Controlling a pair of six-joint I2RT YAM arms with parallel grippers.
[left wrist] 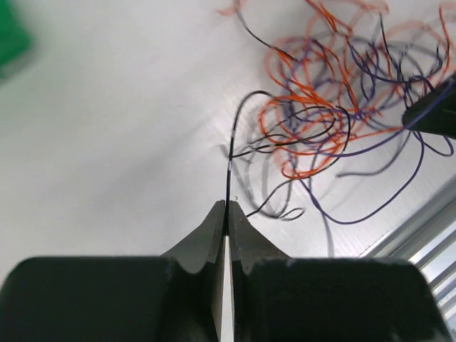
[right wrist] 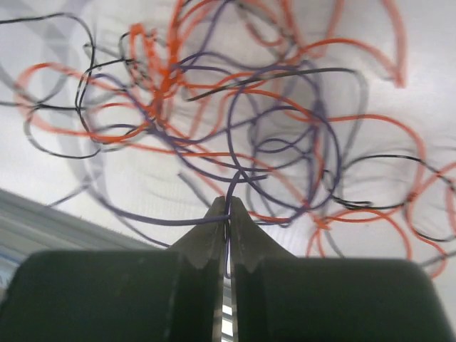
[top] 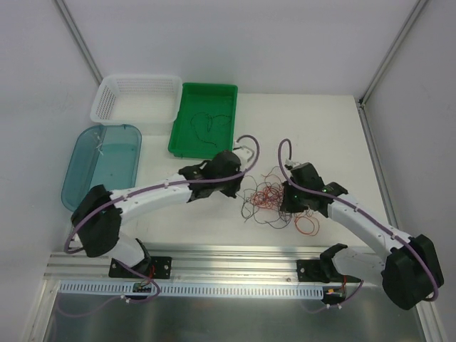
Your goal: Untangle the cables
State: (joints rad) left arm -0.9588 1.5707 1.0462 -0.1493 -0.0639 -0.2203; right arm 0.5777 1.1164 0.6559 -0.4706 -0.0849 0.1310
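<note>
A tangle of thin red-orange, purple and black cables (top: 271, 201) lies on the white table between my two grippers. My left gripper (top: 236, 187) sits at the tangle's left edge; in the left wrist view it (left wrist: 227, 206) is shut on a black cable (left wrist: 235, 135) that rises from its tips into the tangle (left wrist: 320, 107). My right gripper (top: 288, 203) sits at the tangle's right edge; in the right wrist view it (right wrist: 228, 206) is shut on a purple cable (right wrist: 239, 182) that runs up into the knot of loops (right wrist: 228, 100).
A green tray (top: 205, 117) holding a few thin wires stands at the back, a white basket (top: 135, 98) to its left, and a clear blue tray (top: 102, 164) at the far left. A metal rail (top: 235, 260) runs along the table's near edge.
</note>
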